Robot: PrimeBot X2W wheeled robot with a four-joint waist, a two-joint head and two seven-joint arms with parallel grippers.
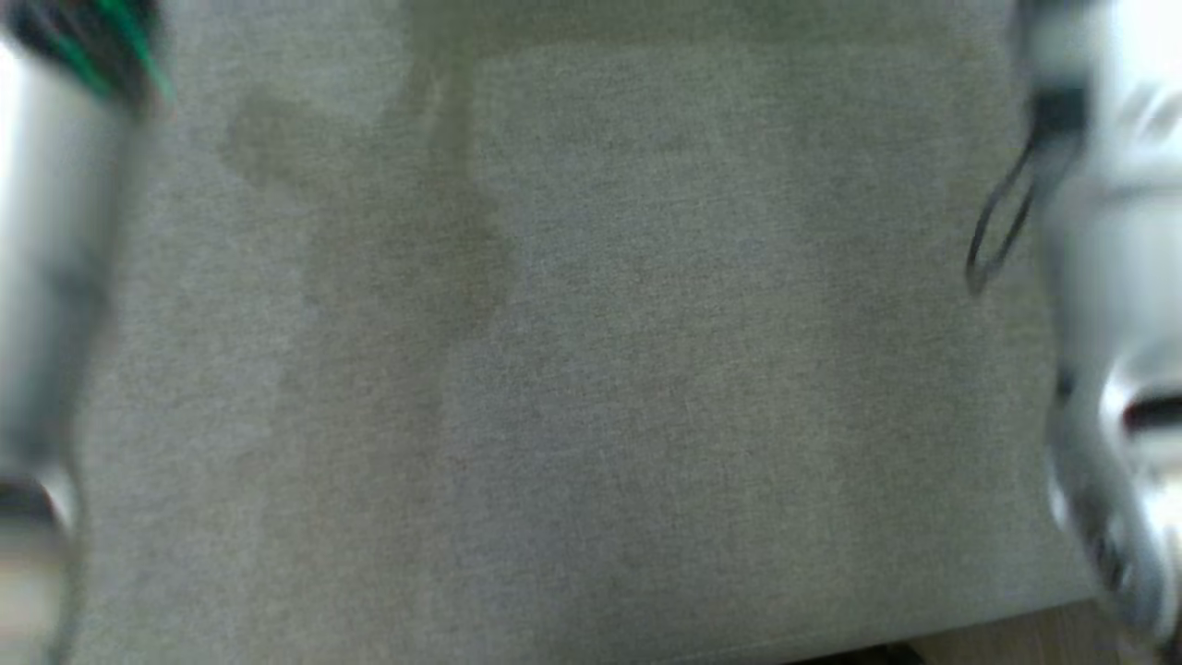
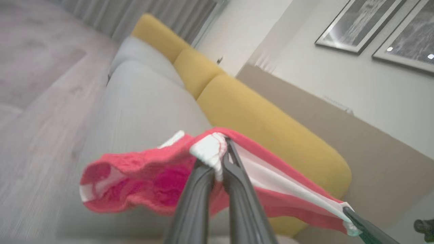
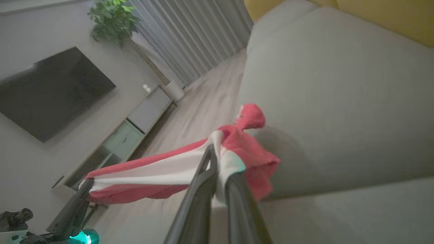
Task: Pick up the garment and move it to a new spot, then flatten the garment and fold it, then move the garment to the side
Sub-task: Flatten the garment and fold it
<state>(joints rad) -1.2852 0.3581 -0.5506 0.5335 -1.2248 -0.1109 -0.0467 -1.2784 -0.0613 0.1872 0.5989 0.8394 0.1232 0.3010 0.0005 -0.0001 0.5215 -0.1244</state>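
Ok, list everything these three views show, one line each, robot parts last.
garment: one, red with a white band, stretched in the air between both grippers, above the sofa
sofa: one, grey seat with yellow back cushions, under the garment
framed pictures: two, dark frames, on the wall behind the sofa
television: one, black, on the opposite wall
cabinet: one, pale, low, under the television
plant: one, green, beside the curtains
curtains: grey, at the room's far end
floor: pale wood
left gripper: dark, shut on the garment's white edge
right gripper: dark, shut on the garment's other end
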